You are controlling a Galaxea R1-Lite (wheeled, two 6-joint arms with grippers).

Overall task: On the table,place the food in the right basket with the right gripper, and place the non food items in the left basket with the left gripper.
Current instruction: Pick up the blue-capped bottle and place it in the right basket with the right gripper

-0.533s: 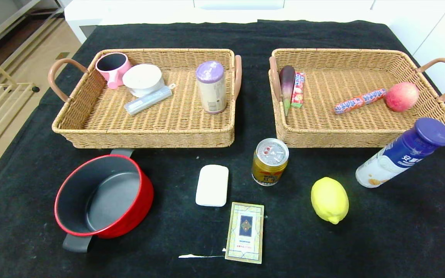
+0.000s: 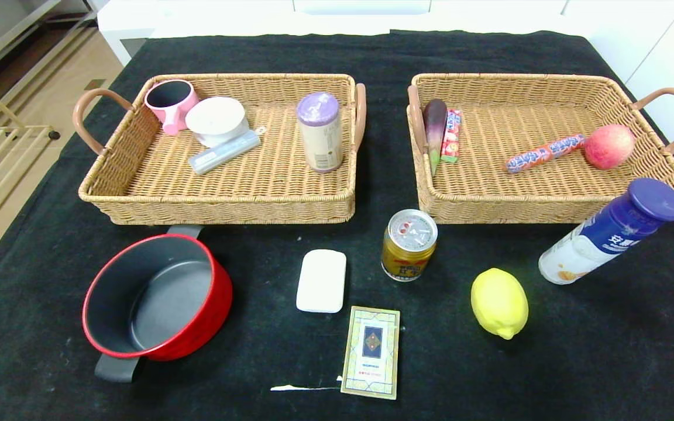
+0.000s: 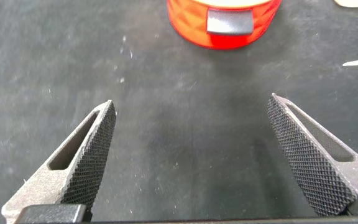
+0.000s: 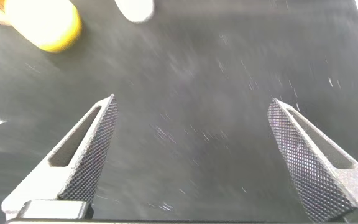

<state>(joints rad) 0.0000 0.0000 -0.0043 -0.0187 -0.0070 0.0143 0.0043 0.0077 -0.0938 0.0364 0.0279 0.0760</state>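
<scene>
From the head camera, the table (image 2: 290, 52) carries two wicker baskets side by side at the back. The left basket (image 2: 220, 207) holds a pink cup (image 2: 168, 102), a white round tub (image 2: 217, 120), a grey stick (image 2: 224, 152) and a purple-capped canister (image 2: 319, 131). The right basket (image 2: 547, 204) holds an eggplant (image 2: 434, 128), a red packet (image 2: 451, 135), a wrapped sausage (image 2: 543, 153) and an apple (image 2: 608, 146).

In front of the left basket stands the pot (image 2: 158, 295), upright, one black handle touching the basket's front wall or just beside it. The white block (image 2: 321, 280) lies near the middle, with the box (image 2: 371, 352) flat just in front of it. The can (image 2: 409, 244) stands upright before the right basket's near left corner. The lemon (image 2: 499, 302) lies to its right, and the bottle (image 2: 612, 231) stands beside the right basket's near right corner. Neither arm shows here.

In the left wrist view, the left gripper (image 3: 191, 155) hovers over bare cloth with its fingers spread wide and holding nothing; the pot (image 3: 224, 22) sits well beyond them.

In the right wrist view, the right gripper (image 4: 191, 155) is likewise wide apart and empty above the cloth, with the lemon (image 4: 42, 25) and the bottle's base (image 4: 135, 9) well beyond the fingertips.
</scene>
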